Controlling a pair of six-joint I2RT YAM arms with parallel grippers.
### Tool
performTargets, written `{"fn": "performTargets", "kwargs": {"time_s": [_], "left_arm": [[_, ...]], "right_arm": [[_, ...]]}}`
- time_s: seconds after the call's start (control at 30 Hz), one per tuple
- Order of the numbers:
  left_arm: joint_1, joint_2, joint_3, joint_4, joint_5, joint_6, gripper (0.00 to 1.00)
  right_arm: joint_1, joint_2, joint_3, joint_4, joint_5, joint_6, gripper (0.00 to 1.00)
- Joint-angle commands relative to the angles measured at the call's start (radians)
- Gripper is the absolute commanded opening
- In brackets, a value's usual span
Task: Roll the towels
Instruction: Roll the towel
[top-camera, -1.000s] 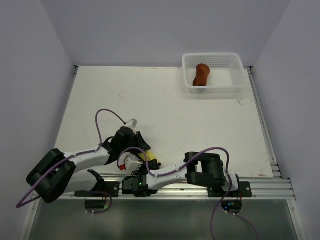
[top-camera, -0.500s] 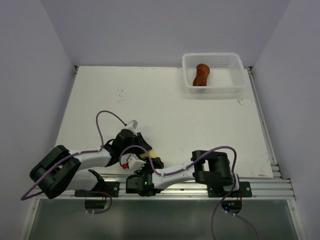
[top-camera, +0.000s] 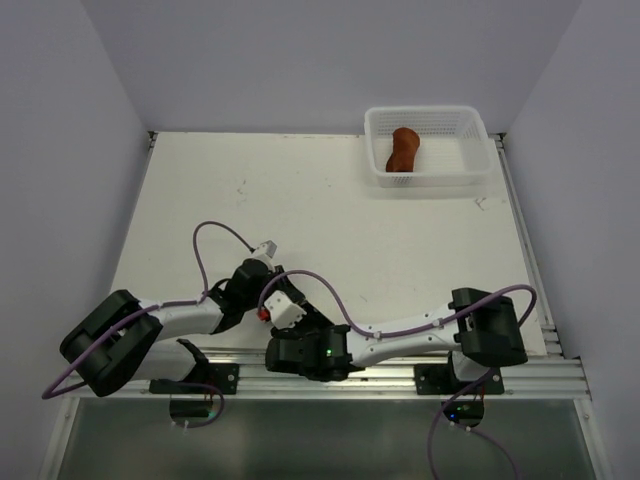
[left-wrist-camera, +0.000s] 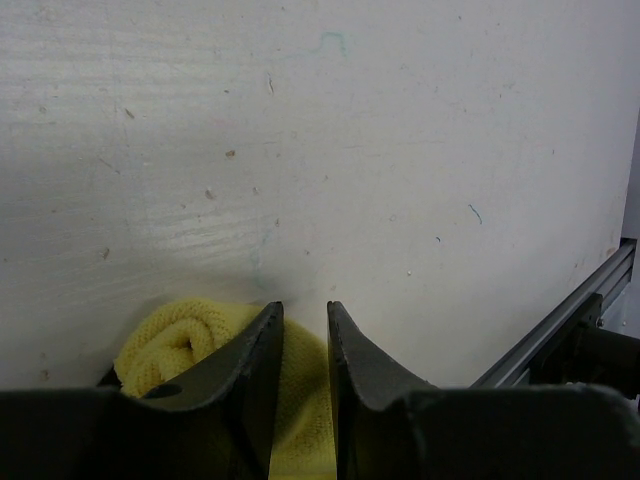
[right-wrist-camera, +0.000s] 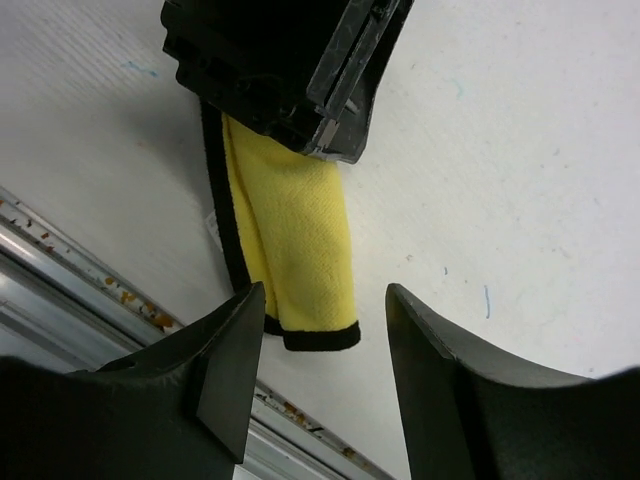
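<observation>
Left gripper (left-wrist-camera: 305, 312) is clamped narrowly on the rolled yellow towel (right-wrist-camera: 295, 240) at the table's (top-camera: 350, 230) near edge. Right gripper (right-wrist-camera: 322, 300) stands wide, empty. Risk: the unpinned end may spring loose and unroll. Rust-brown towel (top-camera: 403, 150) lies in the basket (top-camera: 425, 112).

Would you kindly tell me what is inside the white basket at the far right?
A rolled rust-brown towel lies in the basket, with nothing else showing. Whatever sits beneath the towel is covered and cannot be seen.
</observation>
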Motion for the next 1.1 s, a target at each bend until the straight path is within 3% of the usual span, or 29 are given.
{"fn": "performTargets", "kwargs": {"time_s": [0.0,0.1,0.23,0.5,0.83,1.07], "left_arm": [[-0.017,0.037,-0.051,-0.137,-0.024,0.016,0.29],[-0.018,0.037,-0.059,-0.135,-0.024,0.015,0.29],[-0.02,0.036,-0.065,-0.132,-0.024,0.015,0.29],[-0.023,0.036,-0.071,-0.131,-0.027,0.01,0.29],[-0.025,0.036,-0.073,-0.132,-0.03,0.007,0.29],[-0.029,0.036,-0.082,-0.131,-0.041,-0.002,0.29]], "right_arm": [[-0.03,-0.11,-0.055,0.096,-0.102,0.039,0.55],[-0.102,-0.193,-0.127,0.171,-0.21,0.082,0.49],[-0.264,-0.261,-0.232,0.269,-0.476,0.135,0.39],[-0.392,-0.272,-0.309,0.361,-0.713,0.198,0.3],[-0.395,-0.206,-0.365,0.377,-0.761,0.203,0.28],[-0.397,-0.2,-0.395,0.363,-0.764,0.203,0.4]]}}
